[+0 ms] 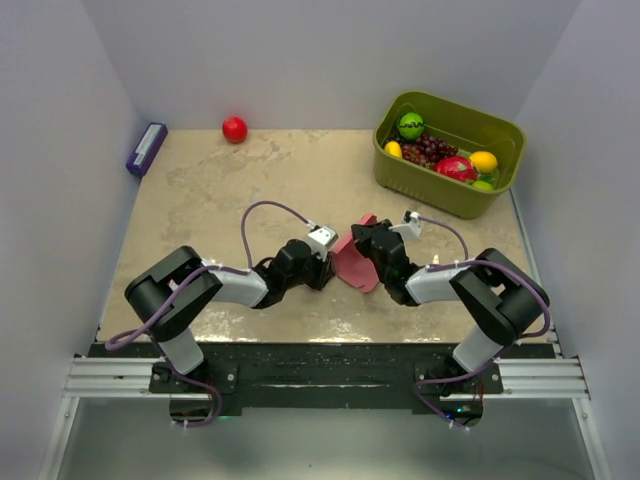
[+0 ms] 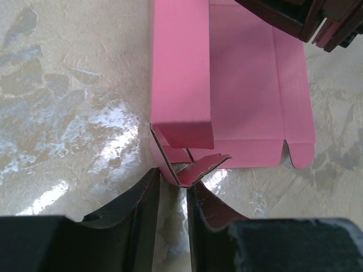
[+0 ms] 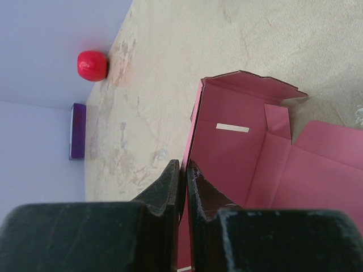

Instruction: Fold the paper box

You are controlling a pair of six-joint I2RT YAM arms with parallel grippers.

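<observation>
Where the two arms meet near the front of the table (image 1: pixel 200 200), we see the paper box (image 1: pixel 352 262), a pink creased blank. It is partly folded: one long side stands up while the wide panel lies flat. We find the right gripper (image 3: pixel 183 167) closed almost fully on the edge of an upright wall, with the cardboard sandwiched between its fingers. We note only a narrow gap in the left gripper (image 2: pixel 172 178). The box's near corner and a bent end flap sit at its fingertips, but we cannot tell whether it pinches them. A red ball (image 1: pixel 234 129) lies at the far edge, well apart.
</observation>
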